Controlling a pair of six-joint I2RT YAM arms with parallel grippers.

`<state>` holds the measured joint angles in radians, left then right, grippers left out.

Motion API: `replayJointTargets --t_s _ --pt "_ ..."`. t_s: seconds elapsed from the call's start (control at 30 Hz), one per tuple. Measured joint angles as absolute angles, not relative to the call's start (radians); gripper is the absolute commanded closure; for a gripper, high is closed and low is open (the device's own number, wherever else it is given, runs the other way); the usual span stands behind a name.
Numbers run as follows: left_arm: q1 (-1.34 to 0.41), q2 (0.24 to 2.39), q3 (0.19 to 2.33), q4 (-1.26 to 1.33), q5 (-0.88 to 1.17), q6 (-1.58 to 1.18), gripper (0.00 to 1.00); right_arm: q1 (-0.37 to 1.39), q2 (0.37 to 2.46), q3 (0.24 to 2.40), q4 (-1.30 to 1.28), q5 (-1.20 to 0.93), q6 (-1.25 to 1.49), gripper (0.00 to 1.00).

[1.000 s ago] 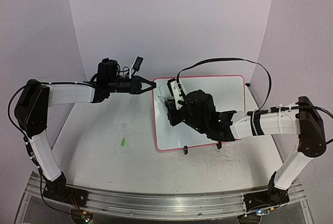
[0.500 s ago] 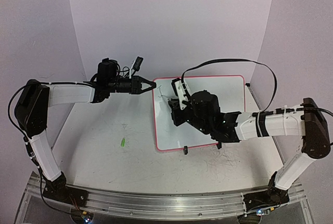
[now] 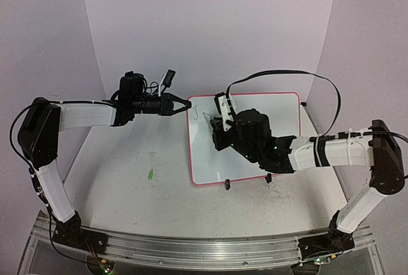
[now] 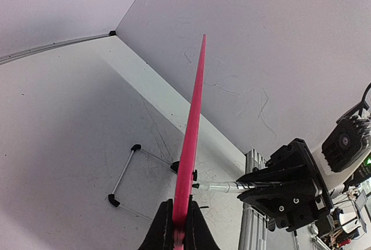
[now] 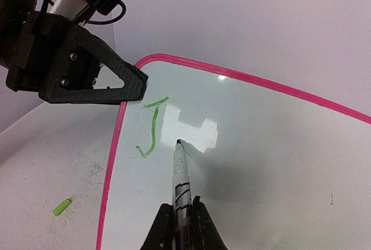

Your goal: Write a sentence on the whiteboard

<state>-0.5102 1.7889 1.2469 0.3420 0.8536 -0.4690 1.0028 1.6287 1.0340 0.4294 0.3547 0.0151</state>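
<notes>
Right wrist view: the right gripper [image 5: 181, 218] pinches a marker [image 5: 179, 169], its tip just beside the sentence [image 5: 152, 128], so far only a green J near the whiteboard's [image 5: 278, 163] corner. The left gripper [image 4: 178, 229] is clamped on the whiteboard's rim. Excess pen pressure could shift the whiteboard, distorting the next letter.

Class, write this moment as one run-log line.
left end effector: shut on board rim | right end effector: shut on marker, tip beside green J
</notes>
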Motion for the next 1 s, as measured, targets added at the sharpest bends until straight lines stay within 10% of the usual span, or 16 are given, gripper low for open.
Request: replayJointTargets --t_s 1.0 --pt "-0.509 1.789 1.246 0.341 0.853 -0.469 1.00 0.998 1.654 1.039 0.436 0.323 0.021 1.00"
